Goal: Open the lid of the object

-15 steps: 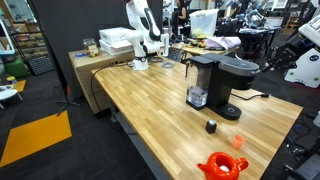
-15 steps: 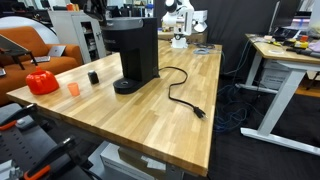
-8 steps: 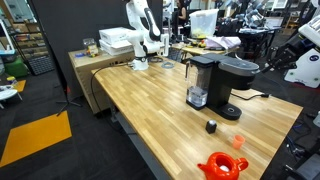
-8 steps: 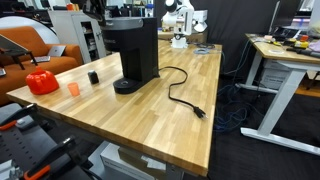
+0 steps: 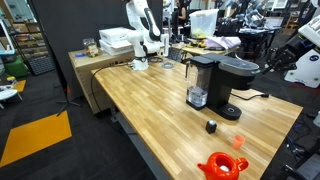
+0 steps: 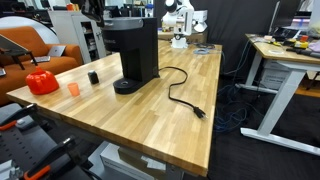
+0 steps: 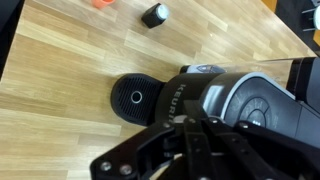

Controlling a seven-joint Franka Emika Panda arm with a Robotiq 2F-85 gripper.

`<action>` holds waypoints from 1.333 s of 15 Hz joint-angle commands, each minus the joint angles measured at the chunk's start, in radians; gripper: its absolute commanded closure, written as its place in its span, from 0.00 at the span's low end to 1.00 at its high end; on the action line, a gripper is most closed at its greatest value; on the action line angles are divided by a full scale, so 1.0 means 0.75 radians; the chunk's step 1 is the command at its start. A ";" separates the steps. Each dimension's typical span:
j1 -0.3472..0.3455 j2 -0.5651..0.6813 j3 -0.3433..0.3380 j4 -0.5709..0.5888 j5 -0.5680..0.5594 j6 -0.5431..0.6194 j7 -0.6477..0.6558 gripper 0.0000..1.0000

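Observation:
The black coffee maker stands on the wooden table and also shows in an exterior view. In the wrist view I look down on it: the round base is at the left and the rounded dark-grey lid at the right. The lid lies down, closed. My gripper comes in from the bottom edge, just above the head beside the lid. Its fingers are pressed together with nothing between them. I can make out the gripper in the second exterior view.
A small black cylinder and an orange cup stand near the machine. A red-orange plastic item sits near the table edge. The power cord trails across the wood. A white robot stands at the table's far end.

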 commanded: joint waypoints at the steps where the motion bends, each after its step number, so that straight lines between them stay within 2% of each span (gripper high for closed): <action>1: -0.019 -0.006 -0.003 -0.002 -0.014 -0.054 -0.008 1.00; 6: -0.029 0.001 -0.006 -0.010 -0.010 -0.064 -0.011 1.00; 12: 0.009 0.053 0.009 0.029 0.017 -0.054 -0.025 1.00; 20: 0.015 0.175 -0.004 0.117 0.023 -0.050 -0.040 1.00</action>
